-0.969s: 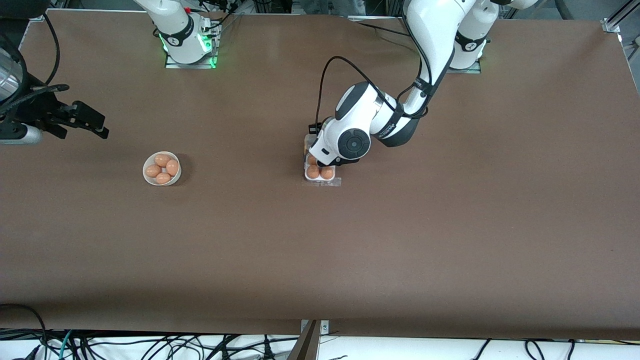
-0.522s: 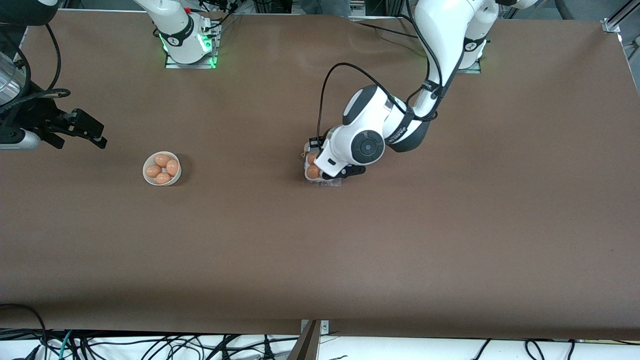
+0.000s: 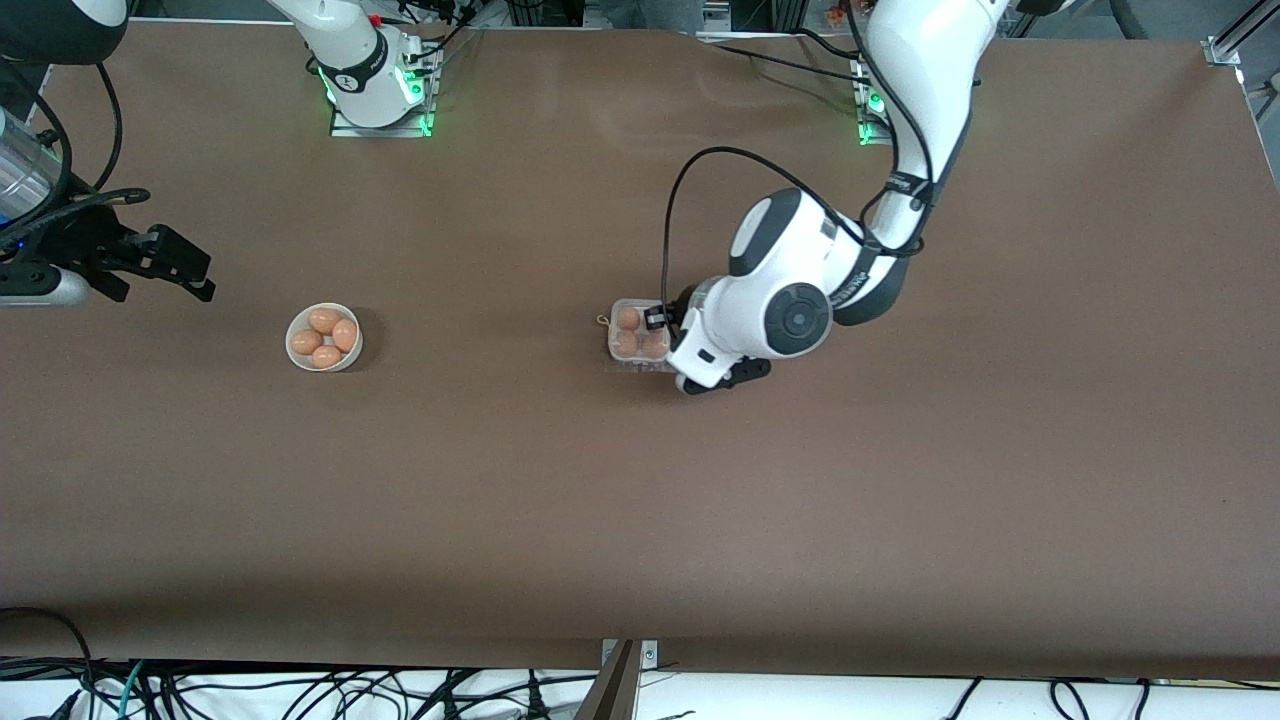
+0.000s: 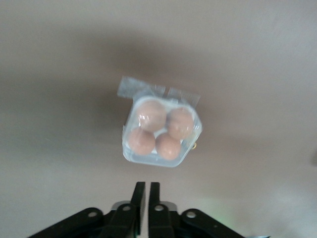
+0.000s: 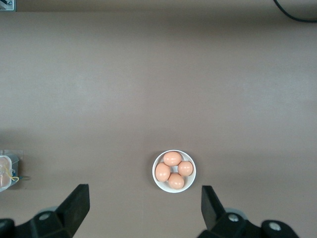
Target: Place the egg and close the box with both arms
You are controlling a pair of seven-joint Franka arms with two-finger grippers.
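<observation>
The box (image 3: pixel 638 338) sits mid-table with its clear lid down over four orange-brown eggs (image 3: pixel 628 318); I cannot tell the placed egg from the others. The left wrist view shows the box (image 4: pixel 130 148) and its eggs (image 4: pixel 152 113) from above. My left gripper (image 3: pixel 725 378) is over the table right beside the box, toward the left arm's end. Its fingers (image 4: pixel 139 194) are together and empty, apart from the box. My right gripper (image 3: pixel 170 262) is open and empty, up over the right arm's end of the table, where that arm waits.
A round white bowl (image 3: pixel 324 337) holding several more eggs stands toward the right arm's end of the table. It also shows in the right wrist view (image 5: pixel 174 171), between the wide-open fingers (image 5: pixel 75 203). The box's edge (image 5: pixel 5 171) shows there too.
My left arm has drawn off the box toward the left arm's end of the table, uncovering three of the four eggs under the lid. The right gripper has barely shifted.
</observation>
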